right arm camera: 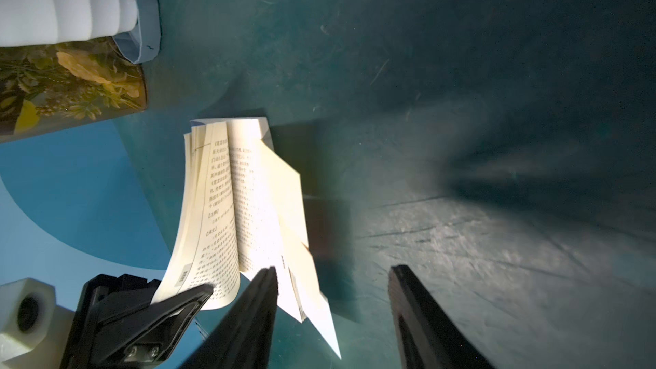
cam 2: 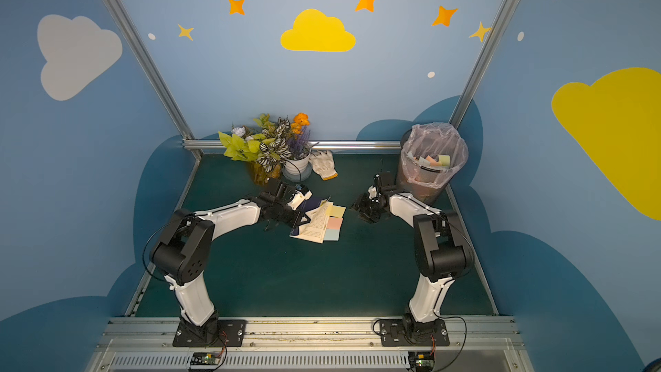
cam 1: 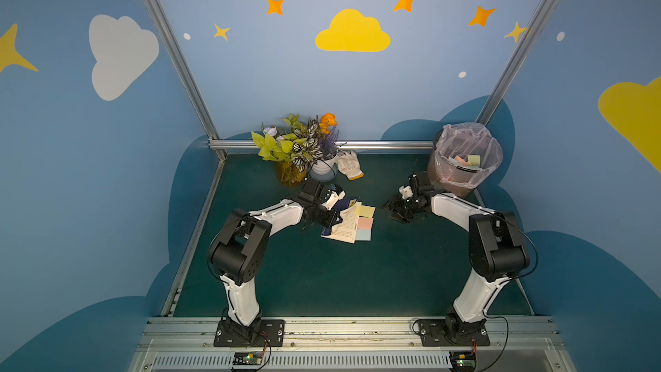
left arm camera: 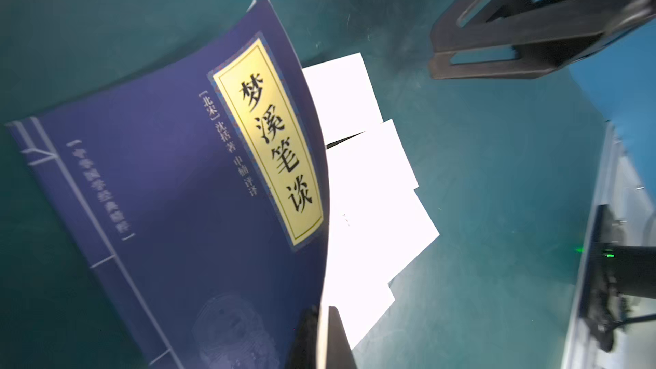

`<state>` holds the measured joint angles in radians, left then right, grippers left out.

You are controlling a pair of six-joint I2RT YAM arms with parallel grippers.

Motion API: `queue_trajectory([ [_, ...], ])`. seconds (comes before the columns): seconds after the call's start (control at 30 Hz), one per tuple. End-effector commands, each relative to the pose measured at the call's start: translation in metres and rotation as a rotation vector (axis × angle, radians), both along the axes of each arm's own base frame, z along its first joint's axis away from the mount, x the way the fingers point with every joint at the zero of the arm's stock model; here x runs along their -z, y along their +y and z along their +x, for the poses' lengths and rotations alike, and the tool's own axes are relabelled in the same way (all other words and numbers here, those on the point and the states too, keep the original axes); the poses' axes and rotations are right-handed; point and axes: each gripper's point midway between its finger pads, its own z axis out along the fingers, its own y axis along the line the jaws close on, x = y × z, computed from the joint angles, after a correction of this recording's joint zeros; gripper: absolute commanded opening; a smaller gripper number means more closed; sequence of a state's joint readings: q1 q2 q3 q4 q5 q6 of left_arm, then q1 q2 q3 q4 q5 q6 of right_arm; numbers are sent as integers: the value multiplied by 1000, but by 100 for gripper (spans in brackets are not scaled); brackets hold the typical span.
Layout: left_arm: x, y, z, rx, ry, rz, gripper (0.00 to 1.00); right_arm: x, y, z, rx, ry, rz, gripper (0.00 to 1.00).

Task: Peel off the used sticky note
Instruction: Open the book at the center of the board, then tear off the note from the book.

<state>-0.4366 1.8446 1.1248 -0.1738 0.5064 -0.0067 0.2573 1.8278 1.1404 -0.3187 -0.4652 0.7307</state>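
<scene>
Left pincer [left arm camera: 323, 331] clenching book [left arm camera: 159, 189] by lifted cover. Right pincer [right arm camera: 333, 271] released, hovering near sticky notes [cam 1: 365, 223] lying along open page's outer edge. Best: pinching note's free corner, peeling slowly, avoiding page tear

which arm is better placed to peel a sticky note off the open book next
Right. The right claw is open and empty, close beside the sticky notes. The left claw is shut on the book, holding it open.

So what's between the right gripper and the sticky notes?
Just bare green mat, as both top views show; the right gripper and sticky notes are apart.
</scene>
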Motion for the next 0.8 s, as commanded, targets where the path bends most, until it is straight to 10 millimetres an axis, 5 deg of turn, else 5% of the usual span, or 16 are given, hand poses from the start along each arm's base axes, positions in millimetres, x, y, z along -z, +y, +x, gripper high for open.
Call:
queue_trajectory([
  [0.0,-9,-8,-11,47,49,-105,3,4,11,9,-36,-21,26,54],
  [0.3,-41,-9,-32,132,4,-218,3,12,43,11,-109,-14,66,53],
  [0.77,-30,11,-26,68,54,-284,3,29,55,2,-120,9,124,37],
])
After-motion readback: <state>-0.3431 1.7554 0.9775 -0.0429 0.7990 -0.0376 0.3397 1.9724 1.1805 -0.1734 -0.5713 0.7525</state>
